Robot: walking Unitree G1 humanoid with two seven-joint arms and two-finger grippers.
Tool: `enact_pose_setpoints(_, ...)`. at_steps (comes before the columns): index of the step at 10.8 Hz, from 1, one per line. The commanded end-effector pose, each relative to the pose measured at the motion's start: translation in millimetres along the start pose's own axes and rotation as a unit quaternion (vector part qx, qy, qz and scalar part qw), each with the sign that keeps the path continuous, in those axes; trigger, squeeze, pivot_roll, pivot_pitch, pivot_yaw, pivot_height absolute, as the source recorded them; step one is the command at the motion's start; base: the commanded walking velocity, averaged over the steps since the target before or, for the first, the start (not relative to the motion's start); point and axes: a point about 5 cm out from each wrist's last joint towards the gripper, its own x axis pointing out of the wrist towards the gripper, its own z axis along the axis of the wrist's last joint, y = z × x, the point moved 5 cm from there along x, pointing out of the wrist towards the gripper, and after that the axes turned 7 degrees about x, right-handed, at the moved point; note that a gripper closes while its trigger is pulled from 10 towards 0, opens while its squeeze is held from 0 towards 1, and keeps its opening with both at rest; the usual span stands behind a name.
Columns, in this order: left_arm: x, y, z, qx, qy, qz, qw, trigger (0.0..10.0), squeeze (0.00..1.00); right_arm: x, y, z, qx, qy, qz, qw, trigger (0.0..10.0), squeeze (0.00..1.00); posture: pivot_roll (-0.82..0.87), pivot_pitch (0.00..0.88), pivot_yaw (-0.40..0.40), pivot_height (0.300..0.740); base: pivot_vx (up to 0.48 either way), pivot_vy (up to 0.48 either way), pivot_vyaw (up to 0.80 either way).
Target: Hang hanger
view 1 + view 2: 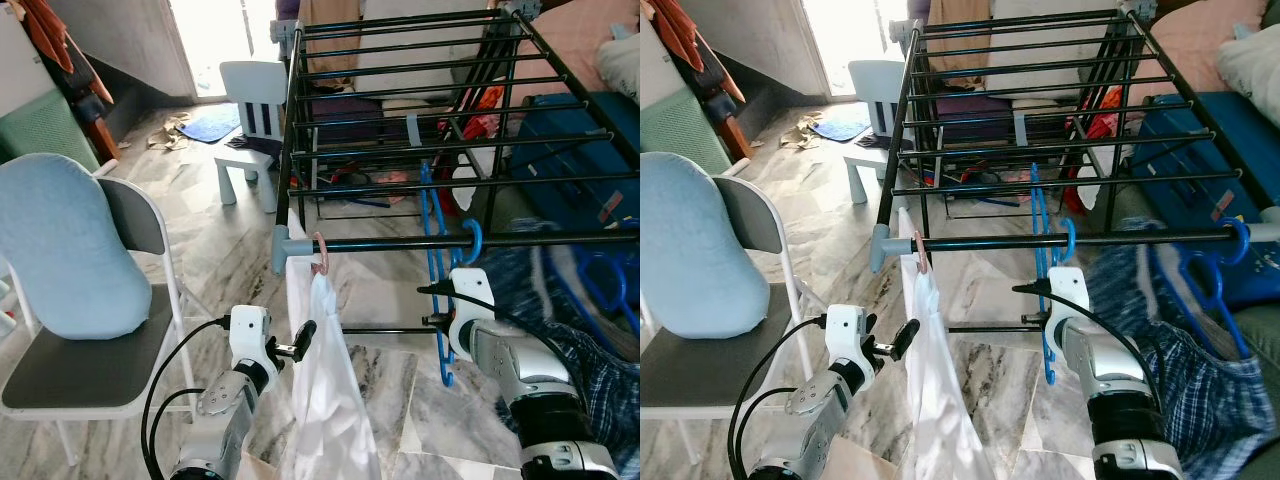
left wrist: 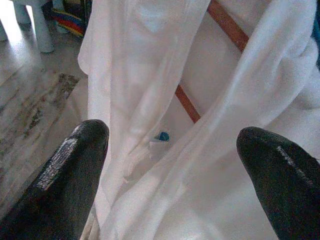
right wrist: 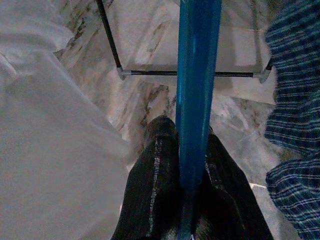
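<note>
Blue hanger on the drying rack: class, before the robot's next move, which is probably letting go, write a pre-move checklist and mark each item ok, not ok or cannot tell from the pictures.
1. The blue hanger has its hook over the front rail of the drying rack: ok.
2. Right gripper shut on the hanger's bar: ok, fingers press it from both sides.
3. Hanger hangs free of the white garment: ok, a gap shows between them.
4. Hanger free of the plaid garment: cannot tell, they look close.
5. Left gripper out of the way: ok, open, facing the white garment, holding nothing.
</note>
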Motion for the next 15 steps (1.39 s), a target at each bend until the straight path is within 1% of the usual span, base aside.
enact_pose_setpoints(1, -2.0, 4.0, -2.6, 0.010, 0.007, 0.007, 1.000, 10.0, 0.00, 3.9, 0.0, -11.4, 0.013, 0.022, 0.002, 1.000, 10.0, 0.00, -0.14, 0.000, 0.069, 0.740, 0.000, 0.000, 0.00)
enact_pose_setpoints(2, -2.1, 5.3, -2.8, 0.011, 0.008, 0.009, 1.000, 10.0, 0.00, 5.0, 1.0, -14.2, 0.006, 0.016, 0.007, 1.000, 10.0, 1.00, -0.14, 0.000, 0.073, 0.740, 0.000, 0.000, 0.00)
enact_pose_setpoints(3, -1.6, 6.2, -2.4, 0.013, 0.009, 0.010, 1.000, 10.0, 0.00, 5.5, 1.8, -17.4, -0.009, 0.006, 0.007, 1.000, 10.0, 1.00, -0.14, 0.000, 0.077, 0.740, 0.000, 0.000, 0.00)
enact_pose_setpoints(4, -1.3, 6.6, -2.5, 0.014, 0.010, 0.010, 1.000, 10.0, 0.00, 5.9, 0.7, -19.9, -0.015, 0.002, 0.004, 1.000, 10.0, 1.00, -0.14, 0.000, 0.079, 0.740, 0.000, 0.000, 0.00)
enact_pose_setpoints(7, 2.7, 5.5, -1.6, 0.022, 0.015, 0.007, 1.000, 10.0, 0.00, 3.0, -6.5, -33.2, -0.032, -0.014, -0.009, 0.999, 10.0, 1.00, -0.16, 0.000, 0.095, 0.740, 0.000, 0.000, 0.00)
enact_pose_setpoints(9, 4.0, 6.6, -0.5, 0.025, 0.015, 0.006, 1.000, 10.0, 0.00, -1.0, -11.5, -39.9, -0.041, -0.031, -0.018, 0.999, 10.0, 1.00, -0.16, 0.000, 0.099, 0.740, 0.000, 0.000, 0.00)
enact_pose_setpoints(10, 4.2, 7.7, -0.1, 0.026, 0.015, 0.006, 1.000, 10.0, 0.00, -4.6, -14.3, -40.0, -0.053, -0.047, -0.023, 0.997, 10.0, 1.00, -0.16, 0.000, 0.100, 0.740, 0.000, 0.000, 0.00)
enact_pose_setpoints(11, 4.5, 9.3, -0.2, 0.027, 0.016, 0.008, 0.999, 10.0, 0.00, -8.4, -18.2, -43.3, -0.050, -0.054, -0.028, 0.997, 10.0, 1.00, -0.16, 0.000, 0.102, 0.740, 0.000, 0.000, 0.00)
enact_pose_setpoints(13, 4.7, 12.6, 0.8, 0.029, 0.016, 0.013, 0.999, 10.0, 0.00, -16.1, -25.4, -39.5, -0.056, -0.092, -0.042, 0.993, 10.0, 1.00, -0.17, 0.000, 0.105, 0.740, 0.000, 0.000, 0.00)
enact_pose_setpoints(14, 4.4, 13.9, 2.1, 0.030, 0.013, 0.015, 0.999, 10.0, 0.00, -20.1, -26.3, -35.6, -0.064, -0.116, -0.043, 0.990, 10.0, 1.00, -0.17, 0.000, 0.106, 0.740, 0.000, 0.000, 0.00)
enact_pose_setpoints(15, 3.4, 12.3, 8.5, 0.024, -0.007, 0.013, 1.000, 10.0, 0.00, -24.7, -25.1, -32.8, -0.055, -0.137, -0.035, 0.988, 10.0, 1.00, -0.17, 0.000, 0.108, 0.740, 0.000, 0.000, 0.00)
